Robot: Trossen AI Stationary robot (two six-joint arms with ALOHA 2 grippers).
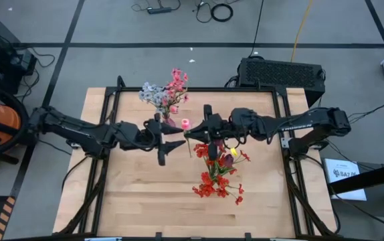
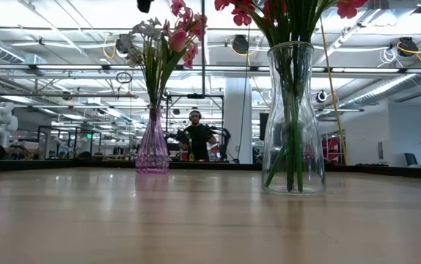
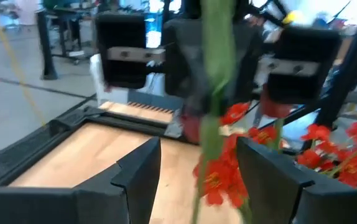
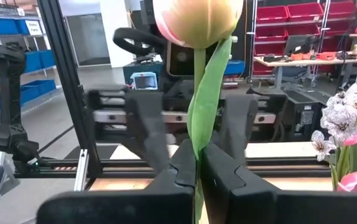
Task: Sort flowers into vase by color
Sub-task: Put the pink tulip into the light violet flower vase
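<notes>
Not much to read here, honestly. The right arm [image 1: 299, 125] has white lettering along its side in the high view, well back from the right pincer, but it's too small to make out. A white sheet [image 1: 344, 175] on the floor, well beyond that pincer off the table, carries dark print, also unreadable.

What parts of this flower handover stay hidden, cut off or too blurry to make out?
- Pink bud: right wrist view, its top is cut off by the picture's edge.
- Clear vase: low view, its red flowers are cropped at the top; both arms are out of sight.
- Green stalk: left wrist view, blurred between the open left gripper's fingers.
- Right gripper: shut on the stalk; the stalk's lower end is cut off by the right wrist view's bottom edge.
</notes>
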